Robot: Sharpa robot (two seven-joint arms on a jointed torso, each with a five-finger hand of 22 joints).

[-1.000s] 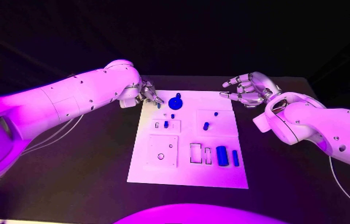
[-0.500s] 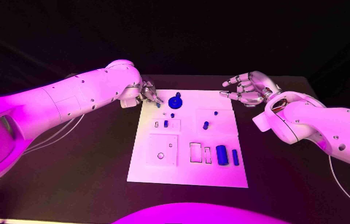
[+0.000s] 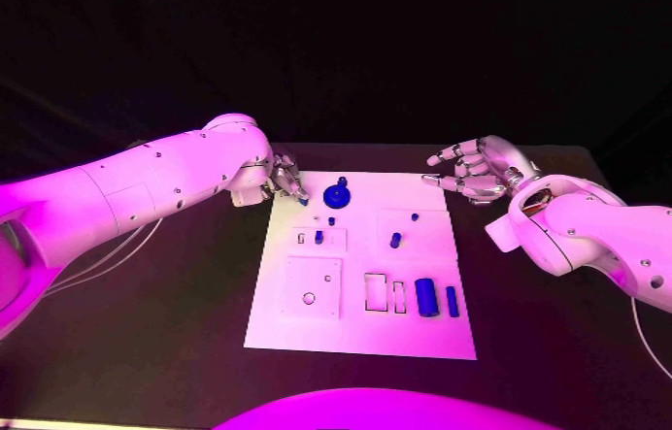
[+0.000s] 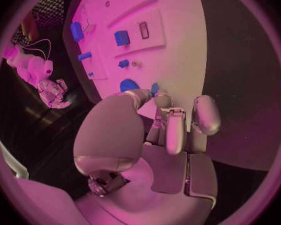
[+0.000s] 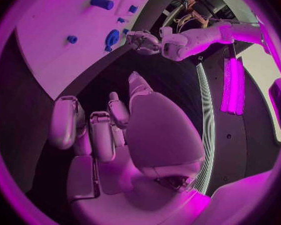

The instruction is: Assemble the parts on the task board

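While your left hand [image 3: 285, 180] pinches a small blue peg [image 4: 154, 88], the right hand [image 3: 474, 172] hovers with fingers spread, empty.
Peg — likely light, rigid, slick; grip its sides above the board [image 3: 357, 328].

The task board [image 3: 361, 328] is lying flat in the middle of the tabletop [image 3: 154, 323]. It is a long white plate with small raised squares and cut-out slots. Little blue parts are sitting on it. A round blue part [image 3: 338, 197] with a small knob on top is standing near the far end. One tiny blue part is sitting in the left middle square, and two more [image 3: 396, 241] are lying on the right middle square. Two longer blue bars, a thick one [image 3: 425, 298] and a thin one [image 3: 453, 302], are lying side by side near the right edge, beside two open slots [image 3: 377, 293].
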